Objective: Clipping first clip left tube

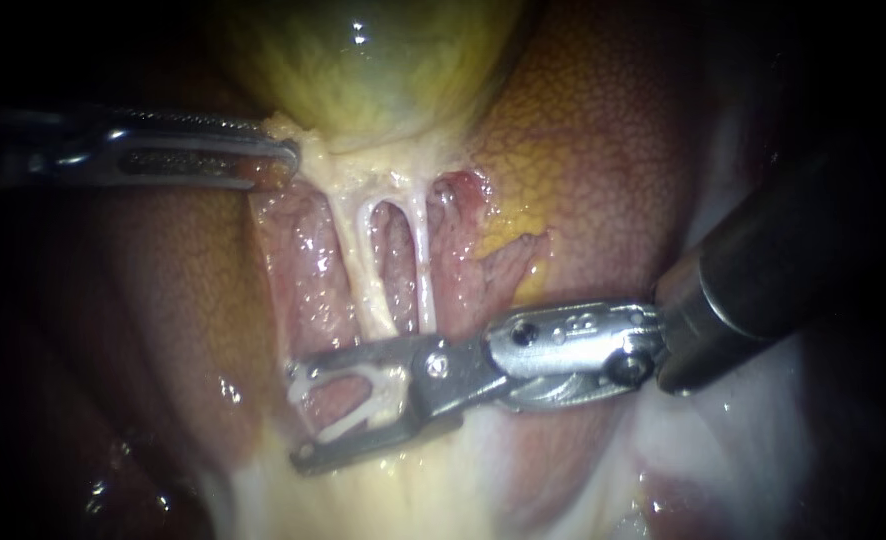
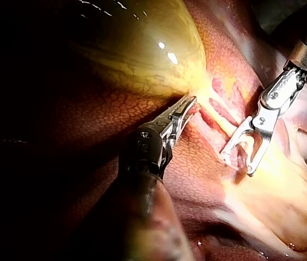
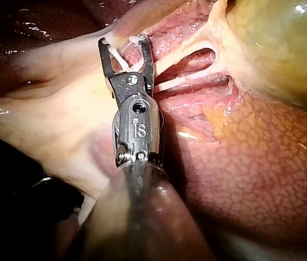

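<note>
The yellow-green gallbladder (image 1: 373,60) narrows into two pale tubes, a thicker left tube (image 1: 363,270) and a thin right tube (image 1: 425,270). My right instrument (image 1: 298,415) comes in from the right. Its jaws stand open around the lower end of the left tube, and a white clip (image 1: 355,418) sits inside them. The right wrist view shows the same open jaws (image 3: 123,43) at the tubes' far end. My left instrument (image 1: 278,160) is shut on the pale tissue at the gallbladder's neck, also seen in the left wrist view (image 2: 189,106).
Mottled orange-brown liver (image 1: 603,150) lies to the right of and under the gallbladder. Pale, glistening fatty tissue (image 1: 443,490) spreads below the right instrument's jaws. Raw pink tissue (image 1: 303,260) surrounds the tubes.
</note>
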{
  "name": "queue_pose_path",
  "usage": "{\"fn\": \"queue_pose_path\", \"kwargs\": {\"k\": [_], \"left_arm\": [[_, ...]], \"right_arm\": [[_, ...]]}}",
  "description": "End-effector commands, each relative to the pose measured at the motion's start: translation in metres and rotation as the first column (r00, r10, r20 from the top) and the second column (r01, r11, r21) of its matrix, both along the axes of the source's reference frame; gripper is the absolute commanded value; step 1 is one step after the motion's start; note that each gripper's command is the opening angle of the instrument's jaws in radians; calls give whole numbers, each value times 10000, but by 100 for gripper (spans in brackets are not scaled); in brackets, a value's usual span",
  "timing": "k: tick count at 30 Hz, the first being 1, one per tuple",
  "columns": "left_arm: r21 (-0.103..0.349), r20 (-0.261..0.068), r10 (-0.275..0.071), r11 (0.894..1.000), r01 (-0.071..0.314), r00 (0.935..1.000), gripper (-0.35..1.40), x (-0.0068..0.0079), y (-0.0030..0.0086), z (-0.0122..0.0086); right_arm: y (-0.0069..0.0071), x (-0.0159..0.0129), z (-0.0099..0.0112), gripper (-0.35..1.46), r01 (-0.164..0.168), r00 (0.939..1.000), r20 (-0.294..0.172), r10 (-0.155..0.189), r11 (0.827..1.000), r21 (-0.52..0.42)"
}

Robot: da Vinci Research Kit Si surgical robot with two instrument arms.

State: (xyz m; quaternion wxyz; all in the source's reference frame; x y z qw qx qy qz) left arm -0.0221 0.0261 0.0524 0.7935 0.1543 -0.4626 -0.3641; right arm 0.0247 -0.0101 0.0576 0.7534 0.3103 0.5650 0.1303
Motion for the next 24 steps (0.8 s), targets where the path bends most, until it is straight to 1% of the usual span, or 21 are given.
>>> {"fn": "queue_pose_path", "kwargs": {"k": [1, 8, 11, 14, 16, 17, 20, 24], "left_arm": [[-1, 1, 2, 10000, -2, 10000, -35, 0, 0, 0], [-3, 0, 1, 10000, -1, 10000, -35, 0, 0, 1], [-3, 1, 2, 10000, -2, 10000, -35, 0, 0, 1], [-3, 1, 3, 10000, -3, 10000, -35, 0, 0, 1], [-3, 1, 3, 10000, -3, 10000, -35, 0, 0, 1], [-3, 1, 3, 10000, -3, 10000, -35, 0, 0, 1], [-3, 2, 3, 10000, -3, 10000, -35, 0, 0, 1], [-3, 2, 4, 10000, -4, 10000, -35, 0, 0, 1]], "right_arm": [[0, 0, 0, 41, 2, 10000, 0, -2, 10000, 0], [-2, -4, -8, 42, 51, 10000, -39, -51, 10000, 29], [-1, -8, -16, 43, 102, 9998, -151, -101, 9999, 86], [2, -15, -28, 43, 208, 9993, -307, -203, 9997, 160], [7, -23, -36, 42, 286, 9986, -443, -276, 9993, 226], [9, -25, -39, 42, 248, 9987, -460, -237, 9994, 230], [21, -41, -50, 42, 144, 9986, -520, -127, 9994, 318], [36, -58, -59, 42, 26, 9986, -533, -5, 9992, 394]]}}
